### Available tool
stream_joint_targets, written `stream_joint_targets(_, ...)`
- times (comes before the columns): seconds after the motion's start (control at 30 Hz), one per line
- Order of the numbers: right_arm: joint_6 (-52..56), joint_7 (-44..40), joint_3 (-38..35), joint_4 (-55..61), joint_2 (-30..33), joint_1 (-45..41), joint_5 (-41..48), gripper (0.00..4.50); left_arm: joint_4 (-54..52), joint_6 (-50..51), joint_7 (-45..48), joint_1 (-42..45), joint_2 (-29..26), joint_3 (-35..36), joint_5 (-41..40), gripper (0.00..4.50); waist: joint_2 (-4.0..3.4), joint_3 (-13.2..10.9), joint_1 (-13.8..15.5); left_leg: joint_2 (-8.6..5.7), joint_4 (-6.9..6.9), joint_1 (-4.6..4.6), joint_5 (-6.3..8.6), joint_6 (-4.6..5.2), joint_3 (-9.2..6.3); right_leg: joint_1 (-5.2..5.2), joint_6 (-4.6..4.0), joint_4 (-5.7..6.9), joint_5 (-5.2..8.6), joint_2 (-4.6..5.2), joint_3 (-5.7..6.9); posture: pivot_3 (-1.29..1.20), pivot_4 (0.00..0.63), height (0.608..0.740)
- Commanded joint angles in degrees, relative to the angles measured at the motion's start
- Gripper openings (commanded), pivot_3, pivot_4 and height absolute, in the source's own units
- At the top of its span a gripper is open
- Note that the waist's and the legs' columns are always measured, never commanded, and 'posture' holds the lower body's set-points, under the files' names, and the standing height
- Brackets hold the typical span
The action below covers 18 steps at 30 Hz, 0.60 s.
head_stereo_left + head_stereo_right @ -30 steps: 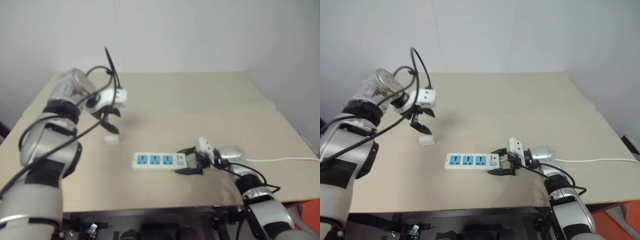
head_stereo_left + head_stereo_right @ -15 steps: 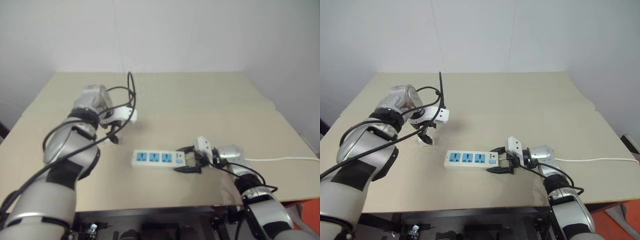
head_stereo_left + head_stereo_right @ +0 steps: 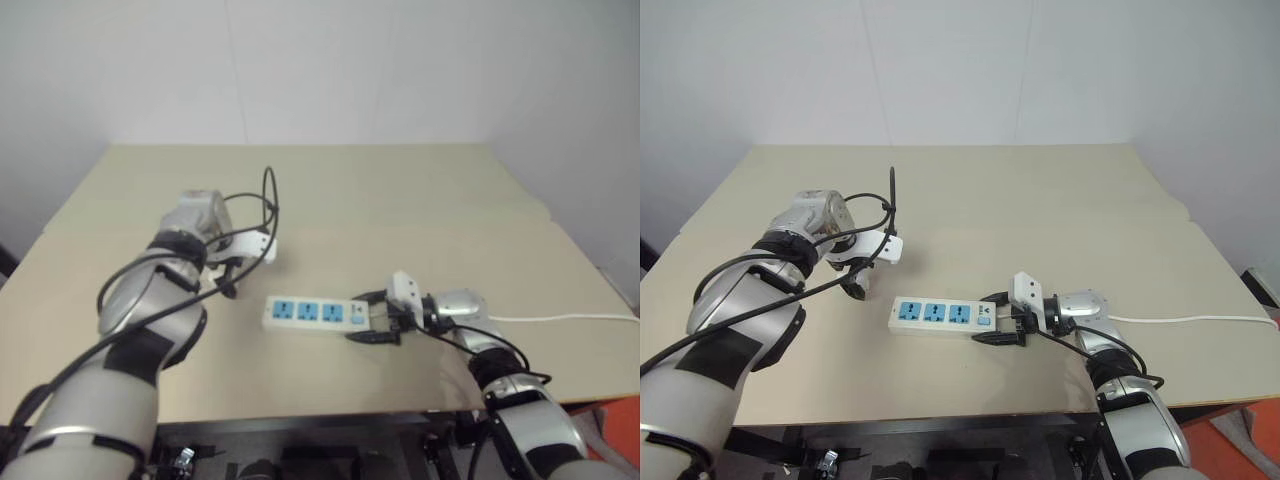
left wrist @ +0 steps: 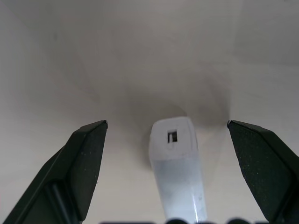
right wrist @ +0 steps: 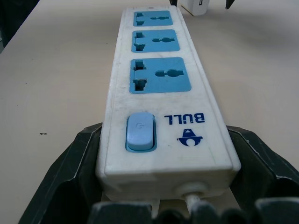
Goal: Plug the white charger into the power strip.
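1. Right pincer: nearest item, at the near right of the bench. Its black fingers clasp the switch end of the power strip, one on each long side, touching the casing; grasping the power strip and bracing it.

2. Power strip: long white bar lying flat, three blue sockets facing up, pale blue switch at the held end, thin white cord running off to the right edge. All three sockets vacant.

3. White charger: small white block resting on the bench just beyond the strip's free end, apart from it. A small square port shows on its end face. Not yet lifted.

4. Left pincer: poised over the charger, pointing steeply down, released and spread wide; the charger lies between its fingers with clear bench on both sides, no contact.

5. Step in hand, judged: grasping the charger. To do it well, lower until the fingers flank the block's flat sides, stay centred so both meet it together, and clench squarely to avoid tipping or twisting it. The prongs cannot be made out; their direction needs confirming before carrying to a socket.
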State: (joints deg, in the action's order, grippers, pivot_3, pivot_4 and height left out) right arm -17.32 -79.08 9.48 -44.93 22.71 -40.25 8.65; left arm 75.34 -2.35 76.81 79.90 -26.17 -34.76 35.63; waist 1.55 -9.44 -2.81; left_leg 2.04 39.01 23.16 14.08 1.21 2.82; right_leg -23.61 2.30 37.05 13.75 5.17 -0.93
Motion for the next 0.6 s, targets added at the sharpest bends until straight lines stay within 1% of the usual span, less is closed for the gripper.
stream_joint_targets(0.03,0.84,2.18,1.87,-0.75,0.41,1.37,-3.69,3.42,-0.13,0.56,0.28,0.41,0.16,0.98,-0.43,4.50,0.00,0.00,0.01,0.00,0.00,0.00,0.00,0.00,0.00,0.00,0.00,0.00,0.00,0.00,0.00,0.00,0.150,0.740)
stream_joint_targets(0.13,1.05,2.46,1.89,-0.58,0.52,1.44,-3.92,3.42,-0.26,-0.76,-1.48,0.00,-0.11,-0.30,1.23,4.50,0.01,0.00,0.01,0.00,0.00,0.00,0.00,0.00,0.00,0.01,0.00,0.00,0.00,0.00,0.00,0.00,0.150,0.740)
stream_joint_targets(0.3,1.44,2.87,1.99,-0.51,0.50,1.61,-4.25,3.42,0.03,-0.18,-2.04,-0.19,0.28,-0.01,1.25,4.50,0.01,0.01,0.02,0.00,0.00,-0.02,0.00,0.00,0.00,0.02,0.00,0.02,0.00,0.00,0.00,0.00,0.150,0.740)
stream_joint_targets(0.33,1.44,2.96,2.07,-0.49,0.52,1.66,-4.39,3.42,0.06,-0.06,-2.05,-0.21,0.35,0.04,1.22,4.10,0.01,0.01,0.02,0.00,0.01,-0.02,0.00,0.00,0.00,0.02,0.00,0.02,0.00,0.00,0.00,0.00,0.150,0.740)
stream_joint_targets(0.37,1.42,3.02,2.13,-0.47,0.54,1.71,-4.50,3.42,0.12,0.11,-1.67,-0.17,0.44,0.18,1.09,3.87,0.02,0.01,0.02,0.00,0.00,-0.04,0.00,0.00,0.00,0.04,0.00,0.02,0.00,0.00,0.00,0.00,0.150,0.740)
stream_joint_targets(0.5,1.52,2.97,2.32,-0.47,0.66,1.86,-4.65,3.42,0.14,0.30,-1.80,0.03,0.76,0.36,1.08,2.55,0.02,0.01,0.03,0.00,0.00,-0.07,0.00,0.00,0.00,0.08,0.00,0.02,0.00,0.00,0.00,0.00,0.150,0.740)
stream_joint_targets(0.53,1.49,3.01,2.35,-0.51,0.65,1.87,-4.68,3.42,0.16,0.44,-2.33,0.02,0.81,0.36,1.15,2.30,0.02,0.02,0.03,0.00,0.00,-0.08,0.00,0.00,-0.01,0.08,0.00,0.01,0.00,0.00,0.00,0.00,0.150,0.740)
stream_joint_targets(0.6,1.61,3.02,2.38,-0.55,0.60,1.82,-4.65,3.42,0.34,1.09,-3.25,0.09,1.01,0.62,1.01,1.61,0.02,0.02,0.03,0.00,0.00,-0.08,0.00,0.00,-0.01,0.09,0.00,0.01,0.00,0.00,0.00,0.00,0.150,0.740)
